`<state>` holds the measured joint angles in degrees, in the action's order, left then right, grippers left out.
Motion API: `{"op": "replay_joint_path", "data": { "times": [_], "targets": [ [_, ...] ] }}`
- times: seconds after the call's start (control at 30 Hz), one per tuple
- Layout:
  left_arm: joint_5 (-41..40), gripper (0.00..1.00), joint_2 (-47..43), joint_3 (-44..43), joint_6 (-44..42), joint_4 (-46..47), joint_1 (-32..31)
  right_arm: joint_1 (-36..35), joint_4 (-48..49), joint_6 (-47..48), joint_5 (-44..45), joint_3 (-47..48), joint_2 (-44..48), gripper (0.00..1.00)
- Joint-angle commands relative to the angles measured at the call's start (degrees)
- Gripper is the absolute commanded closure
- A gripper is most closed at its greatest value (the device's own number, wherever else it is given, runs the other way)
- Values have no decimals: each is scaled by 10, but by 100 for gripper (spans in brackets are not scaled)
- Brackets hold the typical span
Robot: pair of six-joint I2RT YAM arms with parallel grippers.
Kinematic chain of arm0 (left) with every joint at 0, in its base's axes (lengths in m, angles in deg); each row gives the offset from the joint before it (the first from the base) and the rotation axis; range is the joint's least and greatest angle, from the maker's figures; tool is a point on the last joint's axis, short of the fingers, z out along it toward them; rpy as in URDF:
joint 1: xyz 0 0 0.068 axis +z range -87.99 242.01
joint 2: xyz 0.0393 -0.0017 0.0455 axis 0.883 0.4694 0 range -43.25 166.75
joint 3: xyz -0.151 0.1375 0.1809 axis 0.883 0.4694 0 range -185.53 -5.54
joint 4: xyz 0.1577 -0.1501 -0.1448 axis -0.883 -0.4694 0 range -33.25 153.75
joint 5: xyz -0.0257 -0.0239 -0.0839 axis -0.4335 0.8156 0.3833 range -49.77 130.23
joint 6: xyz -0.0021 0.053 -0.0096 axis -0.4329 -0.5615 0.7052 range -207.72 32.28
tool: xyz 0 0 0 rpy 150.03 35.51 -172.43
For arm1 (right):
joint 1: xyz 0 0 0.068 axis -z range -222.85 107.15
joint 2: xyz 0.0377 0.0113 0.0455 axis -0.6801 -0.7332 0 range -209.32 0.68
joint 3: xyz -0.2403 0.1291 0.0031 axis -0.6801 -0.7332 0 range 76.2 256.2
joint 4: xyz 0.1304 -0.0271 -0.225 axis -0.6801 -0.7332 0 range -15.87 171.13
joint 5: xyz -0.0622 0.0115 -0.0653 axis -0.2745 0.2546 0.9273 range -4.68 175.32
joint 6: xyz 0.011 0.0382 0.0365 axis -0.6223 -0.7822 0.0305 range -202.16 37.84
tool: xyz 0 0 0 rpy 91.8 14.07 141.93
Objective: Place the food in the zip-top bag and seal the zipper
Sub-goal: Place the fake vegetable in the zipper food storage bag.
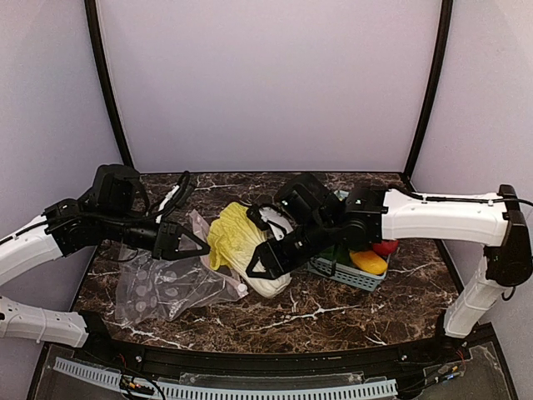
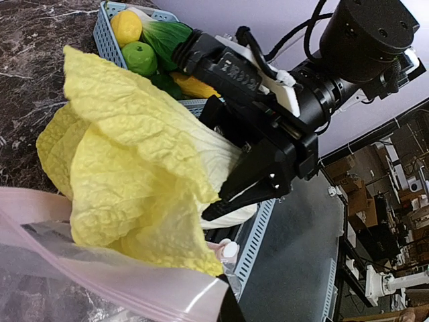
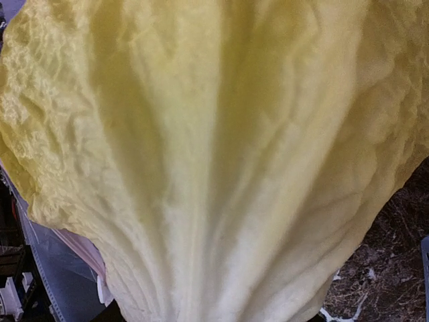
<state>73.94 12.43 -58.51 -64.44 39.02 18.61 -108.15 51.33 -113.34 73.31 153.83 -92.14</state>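
Note:
The pale yellow napa cabbage (image 1: 236, 237) is held off the table by my right gripper (image 1: 254, 246), which is shut on its white stem end. It fills the right wrist view (image 3: 214, 154) and hides the fingers there. Its leafy end points at the raised mouth of the clear zip-top bag (image 1: 166, 287). My left gripper (image 1: 187, 243) is shut on the bag's mouth edge and holds up the pinkish zipper strip (image 2: 100, 275). Lemon (image 2: 126, 27), green apple (image 2: 141, 58), orange-yellow pepper (image 1: 368, 262) and red fruit (image 1: 385, 247) lie in the basket.
The light-blue slotted basket (image 1: 356, 275) stands right of centre, under the right arm, and also holds a green leafy vegetable (image 2: 167, 33). The bag's body lies flat at the front left. Purple walls close in the table on three sides.

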Motion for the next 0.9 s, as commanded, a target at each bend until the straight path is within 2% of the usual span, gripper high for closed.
{"op": "replay_joint_path", "data": {
  "times": [0.0, 0.23, 0.5, 0.67, 0.87],
  "targets": [
    [30, 99, 0, 5, -7, 29, -3, -23, -63, 77, 61, 54, -21, 100],
    [-6, 99, 19, -6, -24, 4, -4, -70, -65, 168, 55, 50, -20, 100],
    [-5, 99, 30, -4, -31, 7, -3, -85, -65, 203, -6, 22, -16, 100],
    [-8, 99, 23, -1, -31, 7, -4, -78, -68, 158, 60, 22, -14, 100],
    [-33, 99, -1, 14, -26, -6, -3, -46, -66, 53, 163, 8, 56, 100]
  ]
}}
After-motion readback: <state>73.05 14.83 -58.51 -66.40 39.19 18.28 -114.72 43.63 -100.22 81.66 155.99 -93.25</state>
